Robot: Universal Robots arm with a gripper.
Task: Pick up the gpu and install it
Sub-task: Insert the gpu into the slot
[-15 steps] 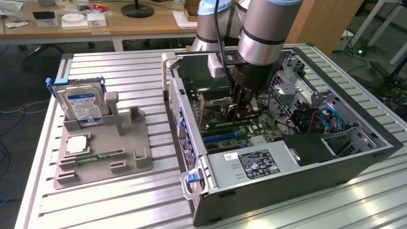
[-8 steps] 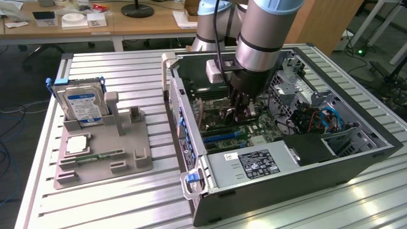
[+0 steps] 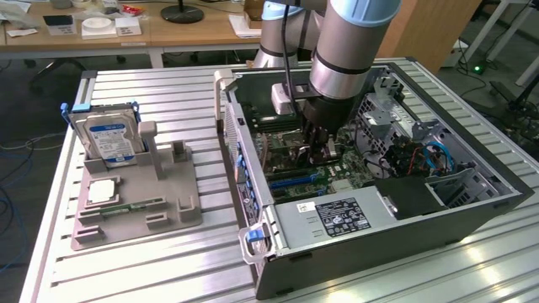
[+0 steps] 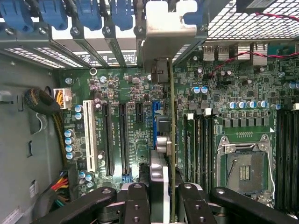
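One black two-fingered gripper (image 3: 319, 148) (image 4: 164, 200) is clamping one thin, dark, flat gpu (image 4: 171, 121) edge-on, holding it upright over the green motherboard (image 4: 117, 93) inside one open grey computer case (image 3: 471, 208). One silver, blue-labelled hard drive (image 3: 108, 136) and one narrow green memory stick (image 3: 130, 206) are sitting in one grey plastic holder (image 3: 168, 214) on the slatted aluminium table (image 3: 151, 271). Wooden desks (image 3: 168, 31) are standing behind.

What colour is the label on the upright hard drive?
Blue and white; the hard drive shows best in the exterior view.
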